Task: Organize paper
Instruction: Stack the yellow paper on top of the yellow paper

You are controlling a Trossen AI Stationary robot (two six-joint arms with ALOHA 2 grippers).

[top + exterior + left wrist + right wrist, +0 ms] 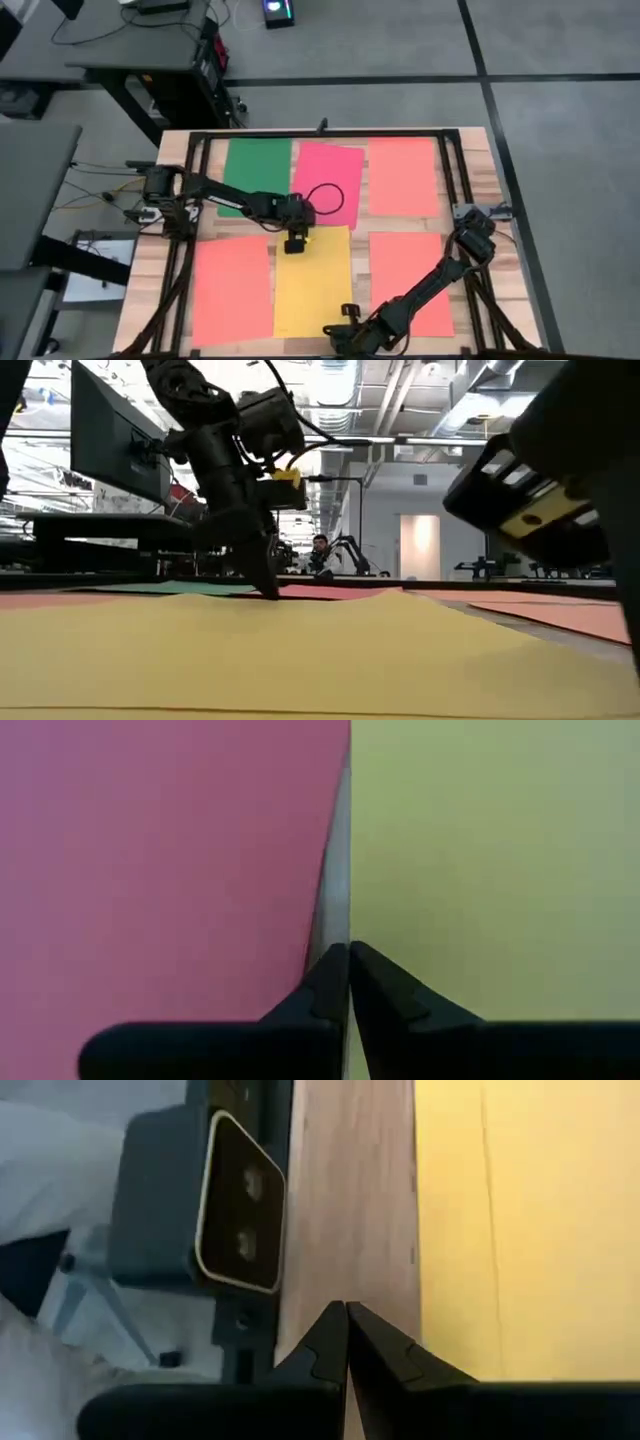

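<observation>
Six sheets of paper lie flat on the table in two rows. Green (256, 172), pink-red (330, 175) and orange (403, 175) are in the far row. Orange (232, 290), yellow (312, 285) and orange (410, 280) are in the near row. My left gripper (296, 245) is shut and points down at the seam between the pink-red sheet (160, 860) and the yellow sheet (500, 860). My right gripper (332, 332) is shut above the wooden strip (350, 1200) at the table's near edge, beside the yellow sheet (540, 1230), touching nothing. My left gripper (270, 592) comes from above, pointing down, with its shut fingertips (330, 970) set on the yellow sheet's far edge (356, 920), right beside the pink-red sheet. Whether that edge is caught between the fingers I cannot tell. The yellow sheet (300, 650) lies on the table and bulges slightly near that edge.
A black frame (320, 133) runs around the table top. A black cable loop (325, 195) from my left arm hangs over the pink-red sheet. The low camera's grey box (200, 1210) stands at the near edge, close to my right gripper. A desk (130, 45) stands beyond the far left corner.
</observation>
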